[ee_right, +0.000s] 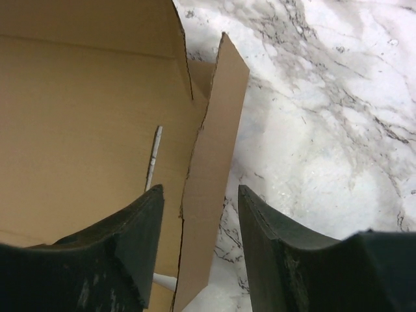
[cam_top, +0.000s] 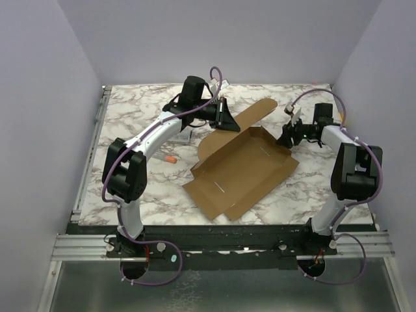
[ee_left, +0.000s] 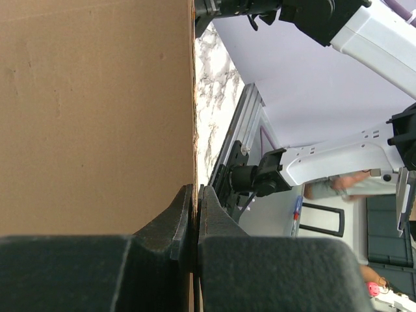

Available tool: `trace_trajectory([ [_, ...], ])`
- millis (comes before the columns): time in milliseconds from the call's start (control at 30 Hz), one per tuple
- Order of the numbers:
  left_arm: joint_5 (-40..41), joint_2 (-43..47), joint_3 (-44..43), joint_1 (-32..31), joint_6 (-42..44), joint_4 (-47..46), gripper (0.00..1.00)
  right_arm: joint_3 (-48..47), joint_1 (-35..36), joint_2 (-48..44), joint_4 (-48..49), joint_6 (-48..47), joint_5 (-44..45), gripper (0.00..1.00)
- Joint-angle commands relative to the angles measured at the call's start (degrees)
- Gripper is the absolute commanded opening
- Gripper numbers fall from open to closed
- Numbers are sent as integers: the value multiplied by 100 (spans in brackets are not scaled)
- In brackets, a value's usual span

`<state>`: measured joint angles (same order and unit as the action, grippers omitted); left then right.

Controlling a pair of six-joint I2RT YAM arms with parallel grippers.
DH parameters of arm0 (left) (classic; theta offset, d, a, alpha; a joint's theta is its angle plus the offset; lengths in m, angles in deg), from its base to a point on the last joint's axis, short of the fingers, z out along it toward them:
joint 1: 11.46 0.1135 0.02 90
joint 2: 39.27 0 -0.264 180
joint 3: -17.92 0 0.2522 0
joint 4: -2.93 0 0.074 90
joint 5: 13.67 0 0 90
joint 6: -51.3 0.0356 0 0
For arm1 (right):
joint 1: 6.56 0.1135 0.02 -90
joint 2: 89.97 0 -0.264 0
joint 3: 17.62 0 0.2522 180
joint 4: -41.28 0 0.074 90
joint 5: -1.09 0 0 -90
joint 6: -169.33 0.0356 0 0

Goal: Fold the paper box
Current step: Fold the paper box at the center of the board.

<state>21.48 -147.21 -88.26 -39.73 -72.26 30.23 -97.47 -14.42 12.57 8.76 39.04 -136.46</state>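
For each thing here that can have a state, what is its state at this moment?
brown cardboard box sheet: partly folded, lying open, some walls raised.
left hand: shut on an edge of the sheet.
right hand: open, with an upright side flap between its fingers, not gripped.

Probably a robotics lab: plain walls (cam_top: 39, 97) box in a marble-print table (cam_top: 130, 107) on aluminium rails (cam_top: 84, 246).

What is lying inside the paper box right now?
Nothing loose shows inside the paper box: just its bare brown floor with two thin pale marks, perhaps slits. The part of the table beneath it is covered.
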Motion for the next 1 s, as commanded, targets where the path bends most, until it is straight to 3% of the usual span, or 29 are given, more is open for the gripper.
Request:
trace_trajectory([
  [0, -69, 2, -97, -86, 34, 92, 0, -46, 20, 193, -428, -766, 218, 47],
  [300, 59, -65, -83, -152, 23, 131, 0, 85, 35, 21, -250, -858, 200, 14],
  [400, 92, -77, -71, -155, 42, 165, 0, 320, 30, -230, 124, -652, 141, 7],
  [633, 119, -102, -147, -153, 49, 231, 0, 1021, 37, -1076, 865, -774, -132, 3],
  [967, -84, -53, -442, -191, -72, 261, 0, 1241, 98, -1457, 459, -1763, -185, 3],
])
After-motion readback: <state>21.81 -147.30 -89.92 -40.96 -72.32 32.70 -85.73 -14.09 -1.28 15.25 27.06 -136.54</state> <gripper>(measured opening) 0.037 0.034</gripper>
